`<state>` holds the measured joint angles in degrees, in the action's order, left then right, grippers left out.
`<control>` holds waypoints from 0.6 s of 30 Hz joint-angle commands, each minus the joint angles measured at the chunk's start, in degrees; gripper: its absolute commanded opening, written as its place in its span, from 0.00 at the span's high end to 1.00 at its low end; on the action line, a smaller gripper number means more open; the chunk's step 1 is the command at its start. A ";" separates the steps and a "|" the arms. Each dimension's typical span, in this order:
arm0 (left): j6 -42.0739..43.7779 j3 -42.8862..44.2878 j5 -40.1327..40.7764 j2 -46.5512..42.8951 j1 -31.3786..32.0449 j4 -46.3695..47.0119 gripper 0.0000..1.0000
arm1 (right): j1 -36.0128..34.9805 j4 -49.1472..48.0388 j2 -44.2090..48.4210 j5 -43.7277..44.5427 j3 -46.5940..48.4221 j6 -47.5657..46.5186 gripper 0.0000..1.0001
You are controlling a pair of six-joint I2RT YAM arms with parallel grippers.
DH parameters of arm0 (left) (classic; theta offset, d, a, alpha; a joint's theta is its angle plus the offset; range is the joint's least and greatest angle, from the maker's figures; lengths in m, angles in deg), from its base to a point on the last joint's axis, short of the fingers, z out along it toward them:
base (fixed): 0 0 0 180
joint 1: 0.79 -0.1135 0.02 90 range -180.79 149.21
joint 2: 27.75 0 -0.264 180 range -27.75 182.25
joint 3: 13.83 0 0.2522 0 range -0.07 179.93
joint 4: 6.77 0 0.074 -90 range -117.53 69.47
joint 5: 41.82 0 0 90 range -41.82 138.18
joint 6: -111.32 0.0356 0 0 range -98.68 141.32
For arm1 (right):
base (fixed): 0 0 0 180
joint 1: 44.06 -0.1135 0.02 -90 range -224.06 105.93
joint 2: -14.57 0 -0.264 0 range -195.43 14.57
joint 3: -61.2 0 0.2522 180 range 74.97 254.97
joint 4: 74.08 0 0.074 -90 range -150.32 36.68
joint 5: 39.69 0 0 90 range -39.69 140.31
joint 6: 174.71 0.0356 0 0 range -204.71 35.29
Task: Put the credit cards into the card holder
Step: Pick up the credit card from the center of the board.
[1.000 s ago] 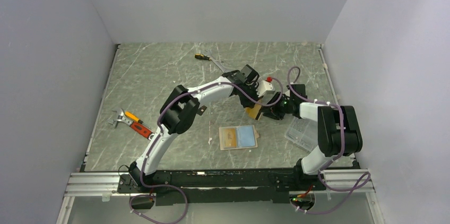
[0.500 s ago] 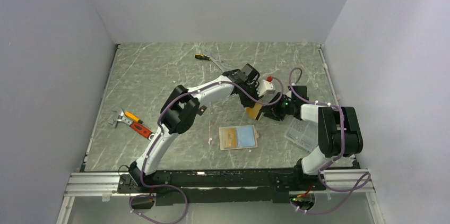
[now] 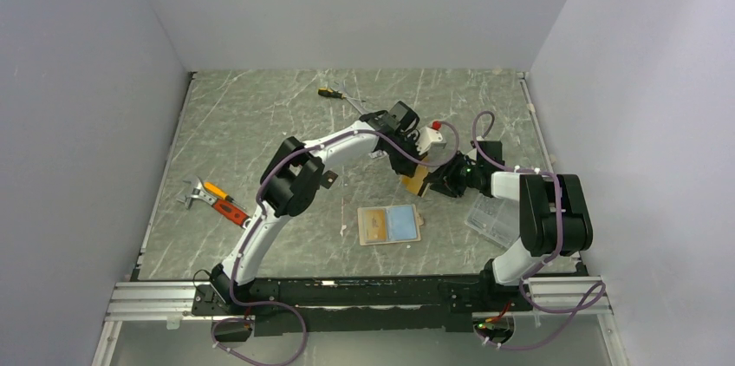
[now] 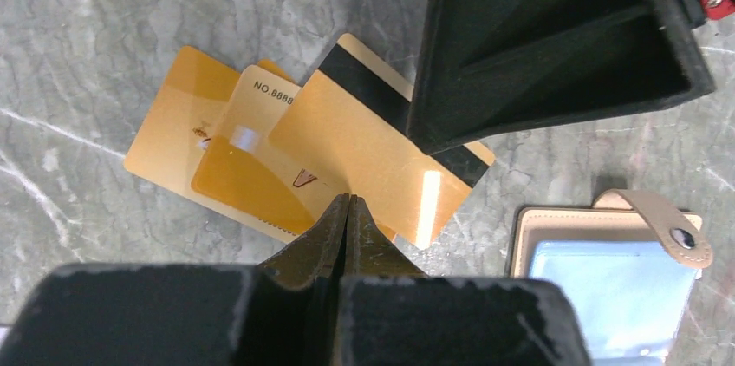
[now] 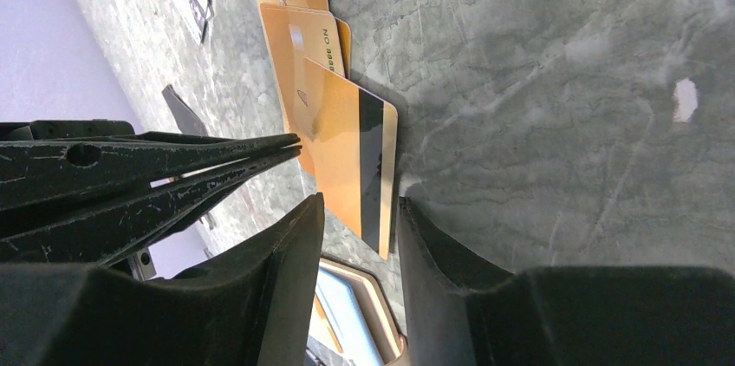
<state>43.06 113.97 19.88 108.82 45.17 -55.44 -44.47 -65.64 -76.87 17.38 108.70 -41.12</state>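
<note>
**Position.** Four orange credit cards [image 4: 251, 175] lie fanned on the table [image 3: 260, 123], right of centre. The card holder [image 3: 389, 225] lies open, a small gap away from them towards the front edge.

**Jaws.** The left gripper [image 4: 347, 201] is clenched, and its tips appear to pinch one long edge of the striped card [image 4: 364, 149], the top card of the fan. The right gripper [image 5: 360, 203] stands released, with its jaws straddling that card's stripe end. Contact there cannot be confirmed.

**Handling.** The card is likely light, thin, stiff and glossy, so it should slip easily. It is best gripped across its faces near an overhanging edge and kept flat for insertion.
</note>
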 commanded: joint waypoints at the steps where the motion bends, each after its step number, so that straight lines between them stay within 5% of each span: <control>1: -0.60 1.15 -3.66 -2.54 0.89 1.01 0.96 | 0.05 3.73 -2.09 6.59 -1.72 -2.11 0.59; 18: 5.46 -4.04 6.07 -0.32 2.29 1.86 0.99 | 0.05 1.31 -2.42 5.68 -3.78 -1.65 0.57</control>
<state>46.07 112.59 21.98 108.74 47.05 -53.63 -44.47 -66.64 -76.93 17.01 108.29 -40.85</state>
